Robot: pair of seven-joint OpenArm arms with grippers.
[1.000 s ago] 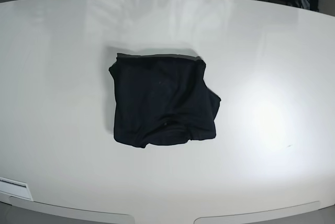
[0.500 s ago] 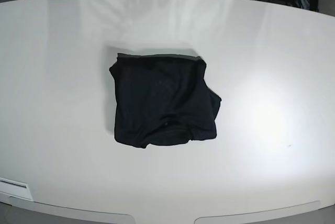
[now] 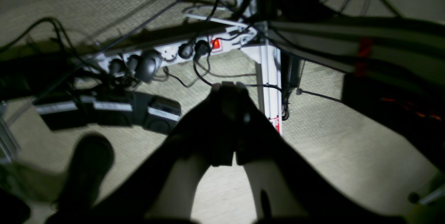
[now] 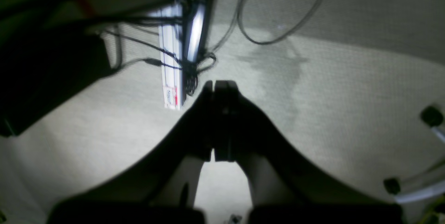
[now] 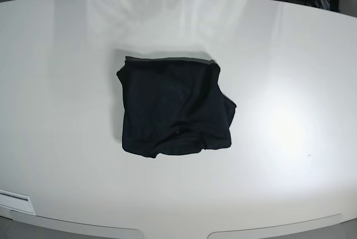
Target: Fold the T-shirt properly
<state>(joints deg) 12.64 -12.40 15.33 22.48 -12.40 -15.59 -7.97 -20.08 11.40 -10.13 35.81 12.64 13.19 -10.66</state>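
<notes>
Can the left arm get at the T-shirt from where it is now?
Probably not at once. The left gripper is shut, off the table, over floor and cables. The T-shirt lies folded with nothing over it, so only travel stands between.

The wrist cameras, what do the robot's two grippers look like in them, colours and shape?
In both wrist views the grippers show mostly as dark silhouettes. The left gripper has two black fingers that widen toward the camera, with paler, whitish panels on the body near the lens. The right gripper looks the same: black tapered fingers, light panels below. No markings or cables on them can be made out; the views are dim and blurred.
</notes>
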